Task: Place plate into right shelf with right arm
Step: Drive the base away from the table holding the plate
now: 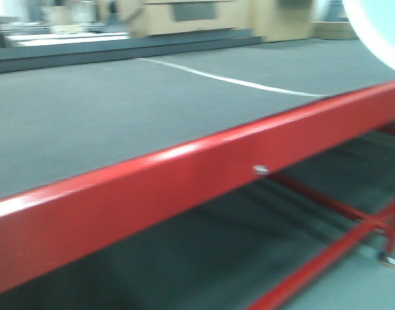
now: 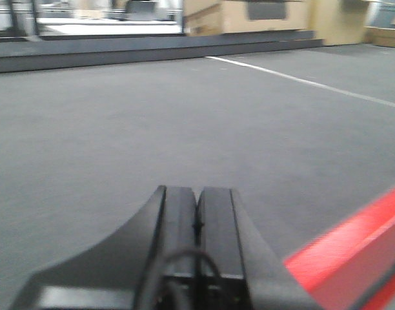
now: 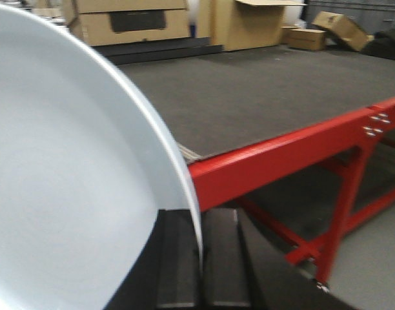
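- Left pincer (image 2: 197,194), black, seen from its own wrist camera: its two flat fingers (image 2: 179,213) lay pressed together along a single seam with nothing between them, so it was closed and empty.
- Ahead of the left pincer lay a dark grey matt surface (image 2: 152,116). A thin white line (image 2: 301,79) crossed it obliquely, far ahead and to the pincer's right.
- Just to the right of the left pincer ran the top rail of a glossy red-painted metal table frame (image 2: 352,239).
- Plain white, round, glossy plate (image 3: 68,181): it stood on edge, its disc rising above and to the left of the right pincer and filling the left half of that wrist view.
- Right pincer (image 3: 201,216), black: its two fingers were clamped narrowly on the plate's lower rim, one finger on each face of the plate.
- Beyond the right pincer and to its right, the red rail ran obliquely. The frame's leg and lower braces stood below it, and the grey surface lay behind it.
- Far ahead of the right pincer, brown cardboard boxes (image 3: 130,22) stood at the far edge of the grey surface.
- The front-facing view was blurred. The plate's curved white edge showed in the upper right corner, above the red rail.
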